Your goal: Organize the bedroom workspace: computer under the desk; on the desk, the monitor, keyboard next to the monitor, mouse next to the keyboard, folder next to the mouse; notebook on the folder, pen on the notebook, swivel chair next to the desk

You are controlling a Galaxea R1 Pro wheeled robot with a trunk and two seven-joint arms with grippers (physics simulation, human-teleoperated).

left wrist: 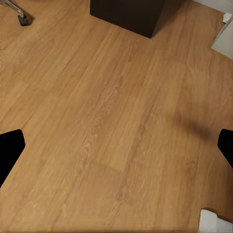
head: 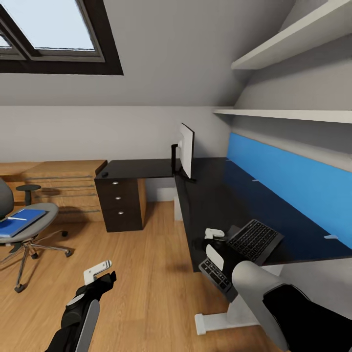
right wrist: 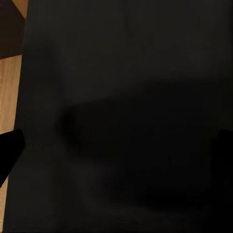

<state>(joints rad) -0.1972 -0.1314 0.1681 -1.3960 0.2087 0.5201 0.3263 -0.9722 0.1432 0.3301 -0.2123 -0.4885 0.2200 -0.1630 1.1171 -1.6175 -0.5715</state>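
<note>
The black desk runs along the right wall, with the monitor standing edge-on at its corner. At its near end lies the black keyboard, partly hidden by my right wrist, and a keyed part shows past the desk's front edge. Just beside it, my right gripper is open above bare desk top, fingers wide apart. A small dark mouse sits on the desk's left wing. The swivel chair carries the blue folder with a thin white pen on it. My left gripper is open over the floor.
A black drawer unit holds up the desk's left wing, with a low wooden cabinet beside it. The white pedestal foot stands near my right arm. White shelves and a blue back panel line the right wall. Wooden floor stretches between chair and desk.
</note>
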